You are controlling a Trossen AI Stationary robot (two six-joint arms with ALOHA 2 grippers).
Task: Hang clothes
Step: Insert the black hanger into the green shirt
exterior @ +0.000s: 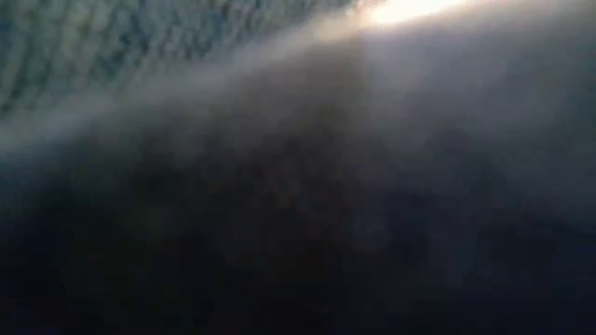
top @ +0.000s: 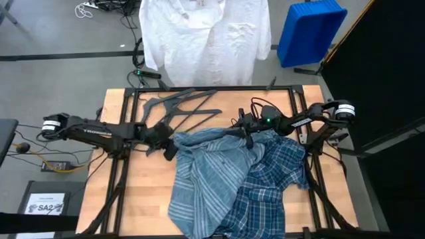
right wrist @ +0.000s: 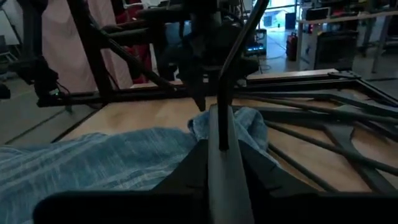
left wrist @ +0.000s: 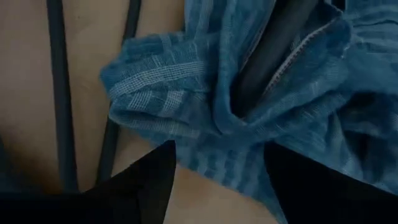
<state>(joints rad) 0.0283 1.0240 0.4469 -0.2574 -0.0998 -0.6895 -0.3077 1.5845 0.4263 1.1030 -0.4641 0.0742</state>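
Observation:
The light blue-grey striped shirt (top: 206, 176) lies crumpled on the table, partly over the darker plaid shirt (top: 272, 189). The white shirt (top: 206, 40) hangs beyond the table's far edge. My left gripper (top: 169, 147) is open at the striped shirt's left edge, and a bunched fold (left wrist: 205, 118) lies between its fingers. A dark grey bar (left wrist: 267, 68) shows inside the shirt's opening. My right gripper (top: 249, 136) is shut on a grey hanger (right wrist: 221, 162) at the shirt's far edge. Cloth covers the low view. My left gripper (left wrist: 217, 162) has one open finger (left wrist: 155, 180) on either side of the striped shirt's bunched fold; whether they touch the cloth, I cannot tell. My right gripper (right wrist: 222, 149) pinches a flat grey bar of the hanger (right wrist: 219, 134) between its two fingers, coming nearly level from the table's right. The bar runs along the fingers toward the bunched cloth (right wrist: 230, 121). A thin dark rod (right wrist: 239, 62) rises from it.
Several loose dark grey hangers (top: 179, 109) lie on the table's far left part, behind the striped shirt. A blue bin (top: 309, 30) stands on the floor beyond the far right corner. Black frame rails (top: 129, 133) run along the table's sides.

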